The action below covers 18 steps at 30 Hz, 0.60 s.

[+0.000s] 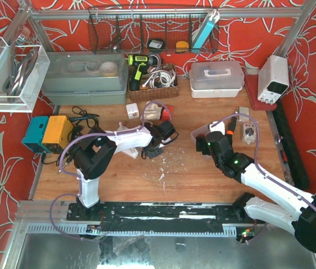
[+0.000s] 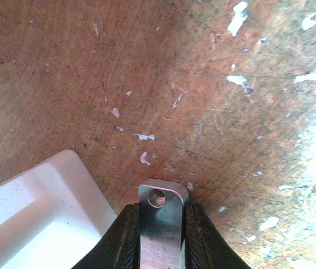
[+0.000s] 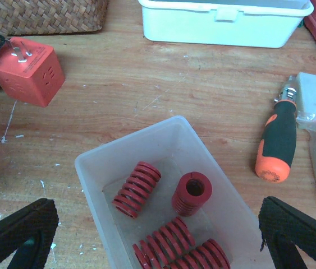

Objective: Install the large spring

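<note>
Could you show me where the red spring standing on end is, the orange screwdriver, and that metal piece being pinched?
upright red spring (image 3: 187,205), right wrist view, front coils
orange screwdriver (image 3: 277,147), right wrist view, black part of handle
metal plate (image 2: 160,234), left wrist view, flat face below its hole

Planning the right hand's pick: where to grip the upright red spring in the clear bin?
Probably from straight above, pinching its coiled sides: the upright spring stands on end in the bin, bore up, gapped from the lying spring beside it.
</note>
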{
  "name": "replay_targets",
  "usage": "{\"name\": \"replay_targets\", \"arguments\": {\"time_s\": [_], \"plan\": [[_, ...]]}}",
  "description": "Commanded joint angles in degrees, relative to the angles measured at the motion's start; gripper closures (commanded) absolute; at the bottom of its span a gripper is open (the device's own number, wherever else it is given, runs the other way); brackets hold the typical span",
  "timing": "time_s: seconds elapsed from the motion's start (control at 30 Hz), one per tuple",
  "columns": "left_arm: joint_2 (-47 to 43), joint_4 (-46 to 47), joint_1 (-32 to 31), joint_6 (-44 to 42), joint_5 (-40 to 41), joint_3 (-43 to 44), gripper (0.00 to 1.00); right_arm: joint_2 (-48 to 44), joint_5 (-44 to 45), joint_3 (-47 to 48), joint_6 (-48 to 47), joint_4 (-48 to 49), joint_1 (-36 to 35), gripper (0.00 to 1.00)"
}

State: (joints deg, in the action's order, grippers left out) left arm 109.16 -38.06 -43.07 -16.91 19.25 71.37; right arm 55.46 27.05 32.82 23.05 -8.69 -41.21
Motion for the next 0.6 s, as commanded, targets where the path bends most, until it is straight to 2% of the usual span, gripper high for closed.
{"name": "replay_targets", "arguments": {"time_s": [0.0, 0.27, 0.57], "plan": [[-0.48, -2.13, -0.48, 0.12, -2.49, 1.88, 0.87, -0.93, 2.00, -1.00, 0.09, -0.05, -0.45, 0.02], [-3.04, 3.67, -4.09, 0.44, -6.50, 4.10, 0.88, -1.39, 2.22, -1.09, 0.18, -0.08, -0.55, 0.02], [3.53, 17.43, -3.12, -3.59, -6.24, 8.85, 0.88, -2.96, 3.33, -1.57, 0.07, -0.31, -0.50, 0.02]]}}
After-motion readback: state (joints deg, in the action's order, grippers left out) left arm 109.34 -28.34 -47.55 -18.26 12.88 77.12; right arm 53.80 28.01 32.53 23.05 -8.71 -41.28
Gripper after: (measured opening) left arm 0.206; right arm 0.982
